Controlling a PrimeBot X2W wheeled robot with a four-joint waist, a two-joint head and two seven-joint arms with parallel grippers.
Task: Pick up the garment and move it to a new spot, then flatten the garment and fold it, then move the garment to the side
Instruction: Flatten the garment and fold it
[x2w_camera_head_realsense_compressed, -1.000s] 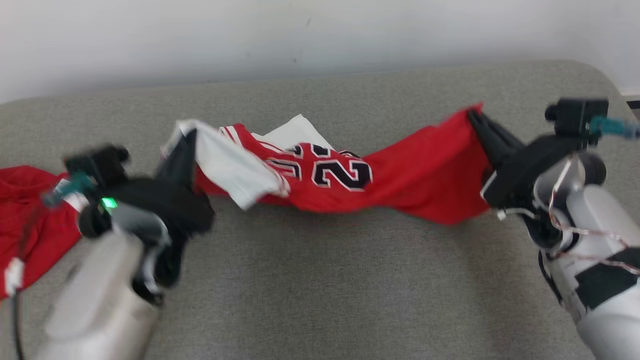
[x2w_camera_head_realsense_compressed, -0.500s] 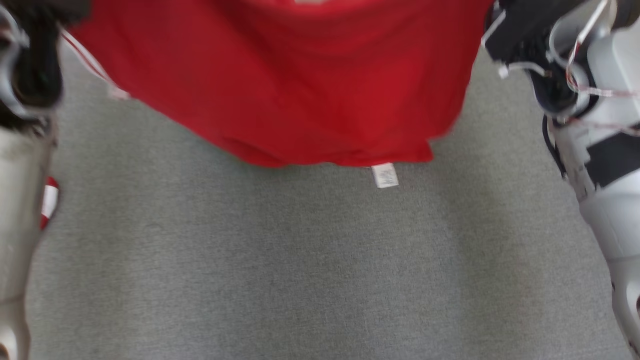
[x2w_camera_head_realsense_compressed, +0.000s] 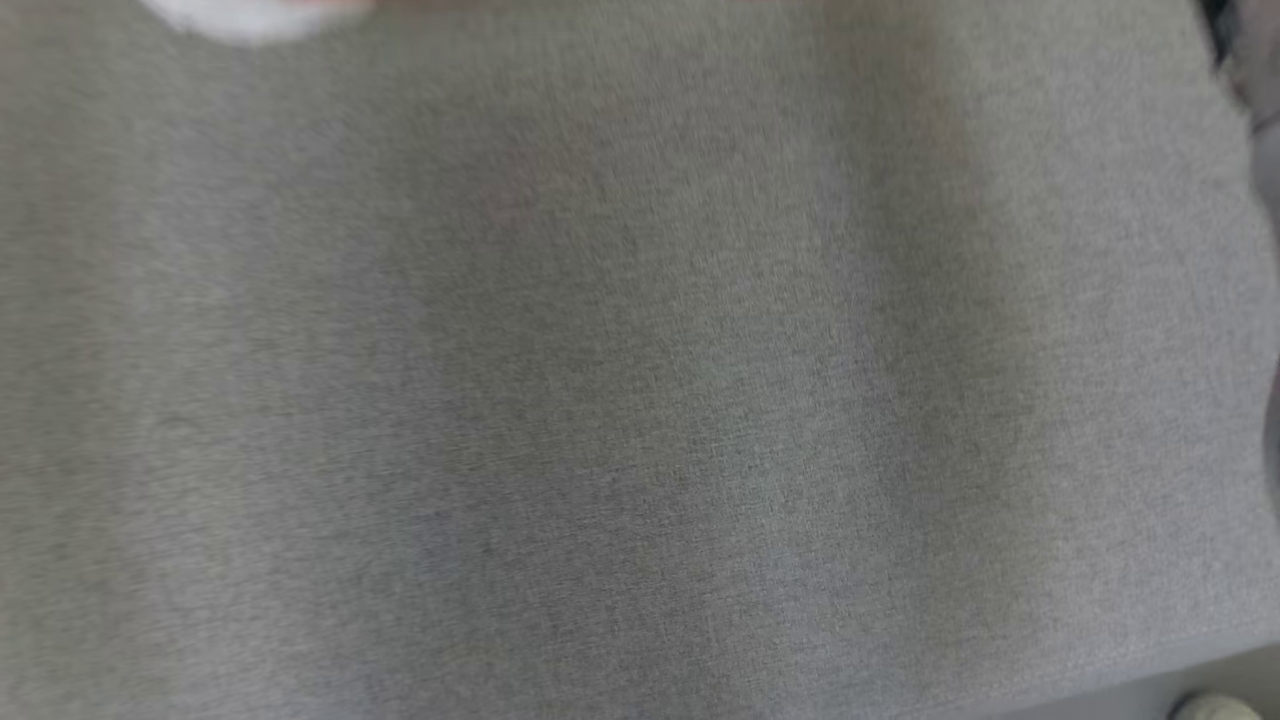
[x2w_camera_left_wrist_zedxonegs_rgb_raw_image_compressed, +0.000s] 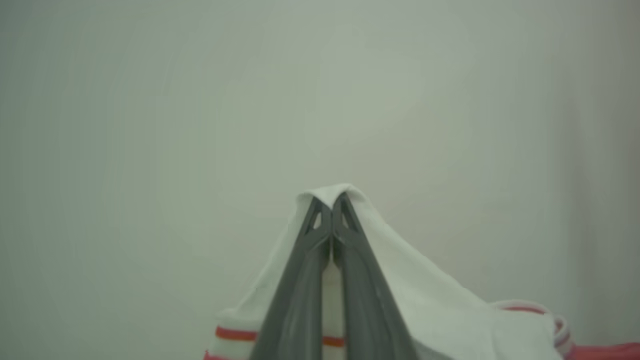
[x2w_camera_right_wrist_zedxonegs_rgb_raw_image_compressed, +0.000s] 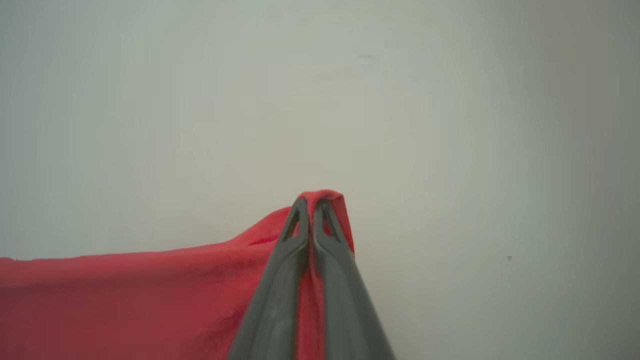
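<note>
Grey upholstery (x2w_camera_head_realsense_compressed: 640, 400) spreads blurred across the head view, with a white blur (x2w_camera_head_realsense_compressed: 240, 15) at its far edge, perhaps cloth. In the left wrist view the left gripper (x2w_camera_left_wrist_zedxonegs_rgb_raw_image_compressed: 331, 200), fingers pressed together, pinches a white, red-striped corner of the jersey (x2w_camera_left_wrist_zedxonegs_rgb_raw_image_compressed: 430, 300), seen against a pale wall (x2w_camera_left_wrist_zedxonegs_rgb_raw_image_compressed: 150, 125). In the right wrist view the right gripper (x2w_camera_right_wrist_zedxonegs_rgb_raw_image_compressed: 311, 202), likewise closed, clamps a red corner. The jersey seems lifted off the upholstery, probably stretched between the grippers with its long axis across the robot. Pick-up looks done; setting down, flattening, folding and moving aside remain.
</note>
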